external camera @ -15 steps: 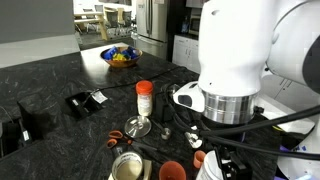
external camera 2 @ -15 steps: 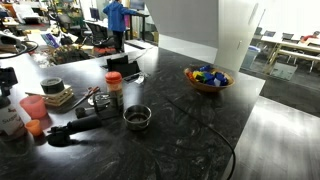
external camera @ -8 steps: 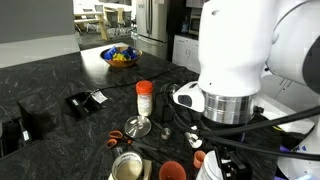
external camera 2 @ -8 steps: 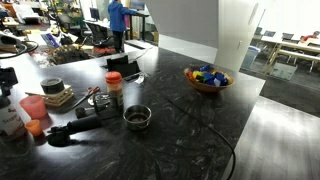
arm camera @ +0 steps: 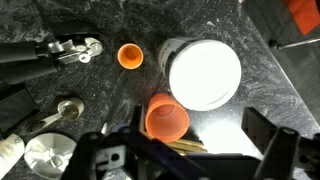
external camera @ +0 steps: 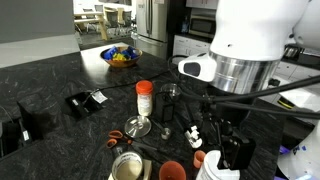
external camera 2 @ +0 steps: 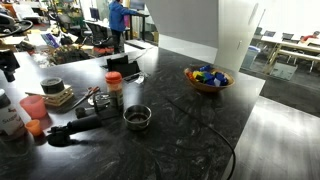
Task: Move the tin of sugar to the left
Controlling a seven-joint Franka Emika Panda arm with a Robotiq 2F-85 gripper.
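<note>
The tin of sugar [arm camera: 205, 72] is a white cylinder seen from above in the wrist view, where its top looks bright white. It also shows at the bottom edge of an exterior view [external camera: 218, 172] and at the left edge of an exterior view [external camera 2: 10, 118], where its top looks whitish. My gripper [arm camera: 195, 138] is open and empty, above the counter. Its dark fingers sit just short of the tin, over an orange cup [arm camera: 165, 118]. The gripper also shows in both exterior views [external camera: 232, 150] [external camera 2: 10, 65].
A small orange cap [arm camera: 129, 56] lies beside the tin. A white container with an orange lid [external camera: 144, 98], a dark jar [external camera: 170, 102], a shallow silvery tin [external camera: 127, 165] and black tools crowd the dark counter. A bowl of colourful items [external camera 2: 207, 78] stands further off.
The arm has risen a little. The objects on the counter have not moved.
</note>
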